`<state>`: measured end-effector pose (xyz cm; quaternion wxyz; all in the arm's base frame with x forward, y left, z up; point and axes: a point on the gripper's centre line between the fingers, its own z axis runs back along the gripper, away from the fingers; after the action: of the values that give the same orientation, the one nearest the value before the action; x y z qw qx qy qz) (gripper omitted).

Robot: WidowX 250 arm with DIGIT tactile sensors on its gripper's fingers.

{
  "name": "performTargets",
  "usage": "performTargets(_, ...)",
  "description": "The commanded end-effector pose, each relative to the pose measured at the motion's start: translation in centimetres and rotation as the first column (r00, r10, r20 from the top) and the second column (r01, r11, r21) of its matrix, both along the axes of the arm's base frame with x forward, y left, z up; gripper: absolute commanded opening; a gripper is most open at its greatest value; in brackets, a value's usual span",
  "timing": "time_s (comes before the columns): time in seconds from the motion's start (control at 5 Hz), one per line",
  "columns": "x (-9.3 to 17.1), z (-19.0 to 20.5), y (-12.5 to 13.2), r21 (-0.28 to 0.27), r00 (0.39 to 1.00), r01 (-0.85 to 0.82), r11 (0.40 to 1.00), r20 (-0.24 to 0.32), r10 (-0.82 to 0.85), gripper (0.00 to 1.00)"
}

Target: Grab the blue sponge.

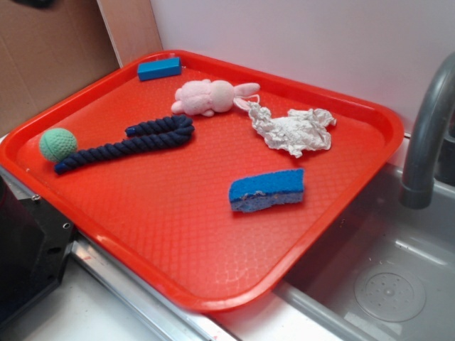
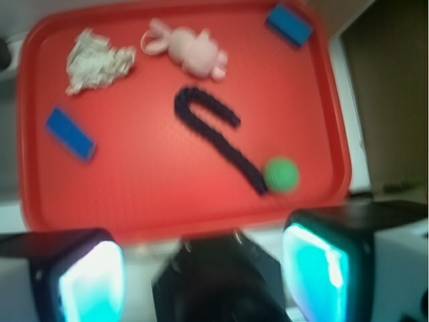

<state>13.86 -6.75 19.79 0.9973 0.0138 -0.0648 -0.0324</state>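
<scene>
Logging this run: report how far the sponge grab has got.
Done: nothing. The blue sponge lies untouched on the red tray, near the crumpled paper. In hand: the pincer is open, high above the tray's edge. Left: the approach, descent and grasp.

Kitchen: steel sink, grey faucet.

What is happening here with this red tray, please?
A robot arm is about to pick the soft blue rectangular sponge from the red plastic tray. Nothing is held yet: the gripper hangs open above the tray's near edge, far from the sponge. A smaller hard blue block sits in the opposite corner.
</scene>
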Motion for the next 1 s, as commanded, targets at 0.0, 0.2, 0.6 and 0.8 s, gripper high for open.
performTargets(0.0, 3.7, -4.7, -7.8, 0.007, 0.897, 0.412, 0.911, 0.171, -0.407, 1.0)
performTargets(0.2, 4.4, -7.6, -8.5, -0.039, 0.847, 0.512, 0.858, 0.188, -0.497, 1.0)
performTargets(0.6, 4.4, -12.8, -8.2, -0.072, 0.838, 0.545, 0.835, 0.055, -0.542, 1.0)
performTargets(0.8, 5.1, -15.0, -9.1, -0.074, 0.829, 0.559, 0.826, 0.079, -0.554, 1.0)
